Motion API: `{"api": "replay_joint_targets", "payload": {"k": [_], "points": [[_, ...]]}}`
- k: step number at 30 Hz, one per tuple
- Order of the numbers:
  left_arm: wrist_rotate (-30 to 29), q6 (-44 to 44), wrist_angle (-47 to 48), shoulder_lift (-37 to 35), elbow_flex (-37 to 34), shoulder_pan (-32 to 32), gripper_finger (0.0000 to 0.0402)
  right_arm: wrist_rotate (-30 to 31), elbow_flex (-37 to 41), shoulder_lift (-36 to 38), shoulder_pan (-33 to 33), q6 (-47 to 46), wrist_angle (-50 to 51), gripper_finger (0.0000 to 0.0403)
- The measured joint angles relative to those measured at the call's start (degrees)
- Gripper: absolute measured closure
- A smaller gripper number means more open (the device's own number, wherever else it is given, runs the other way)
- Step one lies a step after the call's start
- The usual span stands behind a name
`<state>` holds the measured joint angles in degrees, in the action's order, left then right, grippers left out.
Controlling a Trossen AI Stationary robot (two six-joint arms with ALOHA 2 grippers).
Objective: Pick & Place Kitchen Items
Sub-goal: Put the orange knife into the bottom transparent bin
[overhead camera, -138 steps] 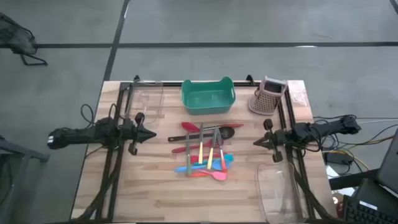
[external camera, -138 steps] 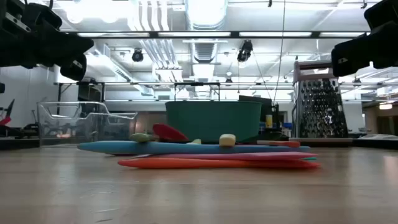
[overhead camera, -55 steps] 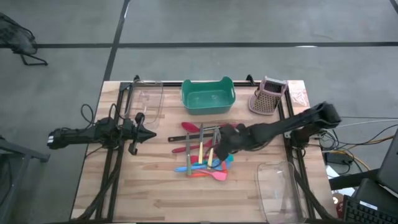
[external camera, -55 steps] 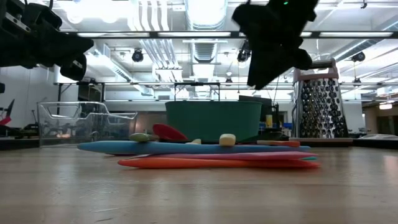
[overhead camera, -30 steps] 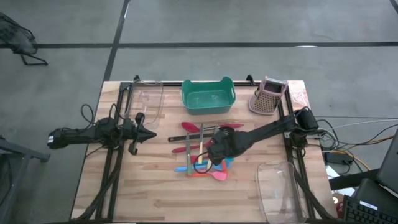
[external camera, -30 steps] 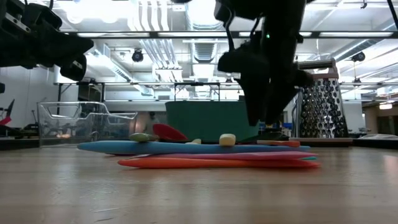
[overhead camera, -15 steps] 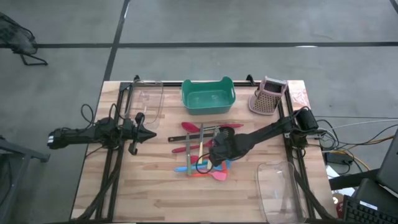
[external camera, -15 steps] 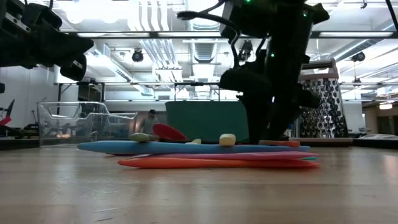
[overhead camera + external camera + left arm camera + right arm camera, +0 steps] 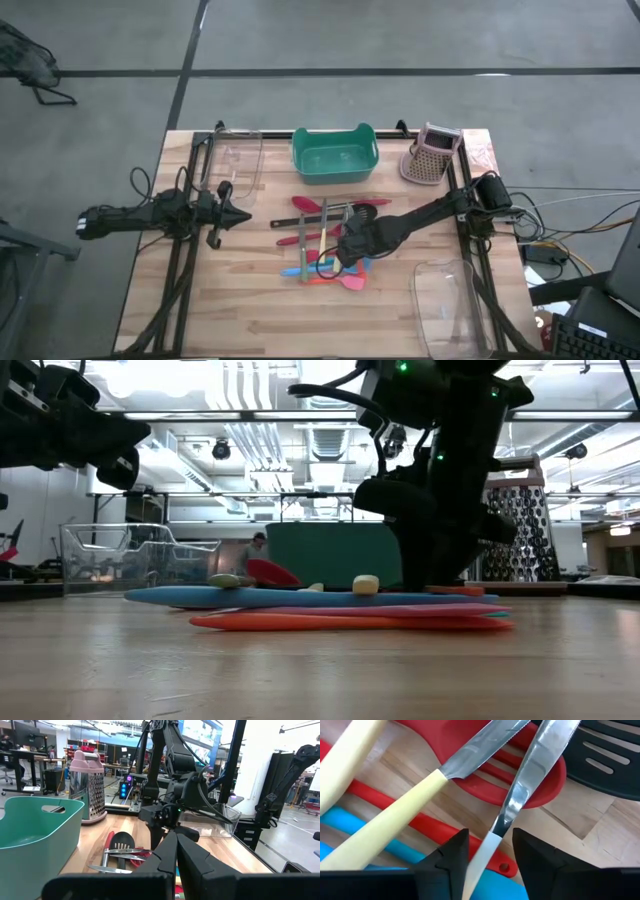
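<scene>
A pale-handled metal knife (image 9: 507, 817) lies in the utensil pile (image 9: 325, 240) at the centre of the overhead frame, its long axis running between the right gripper (image 9: 487, 852) fingers, which stand apart astride the handle. The left gripper (image 9: 228, 216), shut, waits at centre left. Neighbouring utensils crowd closely.

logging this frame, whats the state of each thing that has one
right gripper: down in the utensil pile, open jaws straddling a pale-handled knife
left gripper: shut, waiting at the table's left side
teal tub: upright, empty
grater: upright
utensil pile: lying flat, overlapping
</scene>
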<state>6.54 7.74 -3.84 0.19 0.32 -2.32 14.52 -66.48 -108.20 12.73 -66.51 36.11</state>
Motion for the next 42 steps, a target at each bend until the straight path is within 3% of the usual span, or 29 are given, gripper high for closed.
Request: {"api": "replay_joint_targets", "payload": {"k": [14,25,42], "points": [[0.0,0.0,0.0,0.0,0.0,0.0,0.0387,0.0,-0.3,0.0,0.0,2.7,-0.1,0.0371],[0.0,0.0,0.0,0.0,0.0,0.0,0.0387,-0.2,-0.6,1.6,0.0,2.8,0.1,0.0361],[0.0,0.0,0.3,0.2,0.0,0.0,0.0387,0.5,-0.6,14.6,3.7,2.2,5.8,0.0370]]}}
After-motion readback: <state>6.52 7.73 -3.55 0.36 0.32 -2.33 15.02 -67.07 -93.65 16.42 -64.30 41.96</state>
